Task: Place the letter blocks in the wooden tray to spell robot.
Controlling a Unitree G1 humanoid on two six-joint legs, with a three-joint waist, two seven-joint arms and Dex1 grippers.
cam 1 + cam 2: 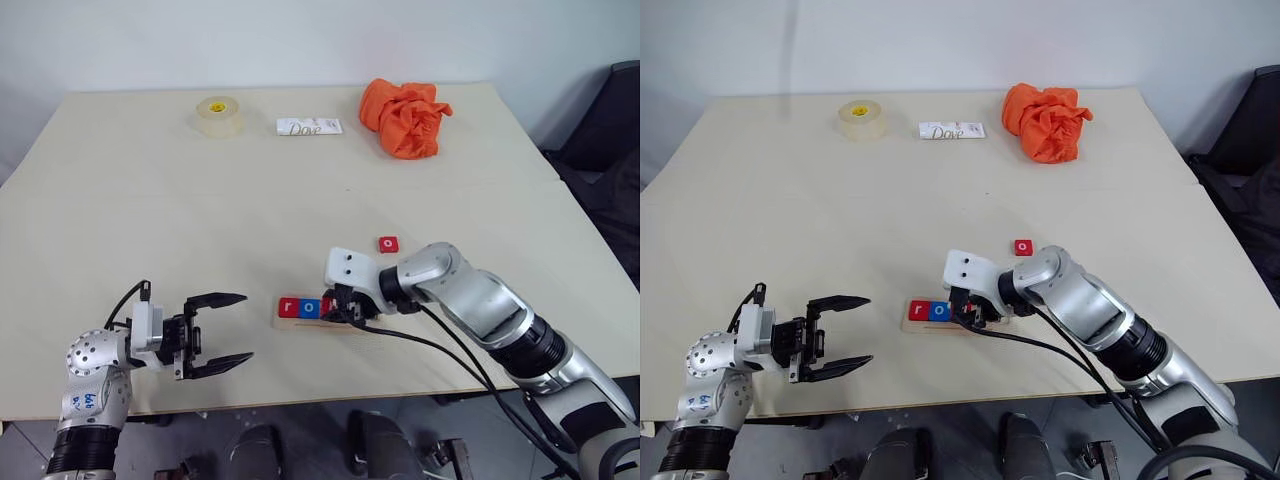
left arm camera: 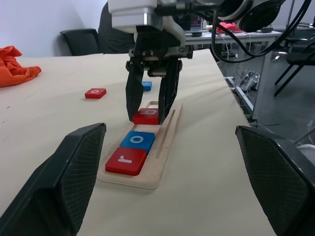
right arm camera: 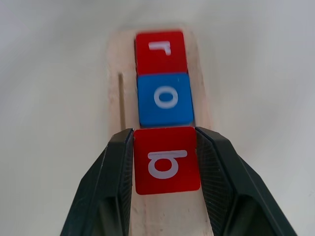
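Note:
The wooden tray [image 2: 165, 142] lies near the table's front edge, with a red r block [image 3: 160, 51] and a blue o block [image 3: 165, 98] side by side in it. My right gripper [image 3: 165, 133] is shut on a red b block [image 3: 166, 160], holding it down at the tray right after the blue o. A loose red o block [image 1: 388, 244] lies on the table just beyond the tray. Another blue block [image 2: 146, 85] shows partly behind the right gripper's fingers. My left gripper [image 1: 232, 328] hovers open and empty to the left of the tray, pointing at it.
At the table's far side sit a roll of clear tape [image 1: 218, 115], a white Dove packet [image 1: 309, 126] and a crumpled orange cloth [image 1: 404, 117]. A black chair [image 1: 610, 130] stands past the table's right edge. Black cables hang from my right arm over the front edge.

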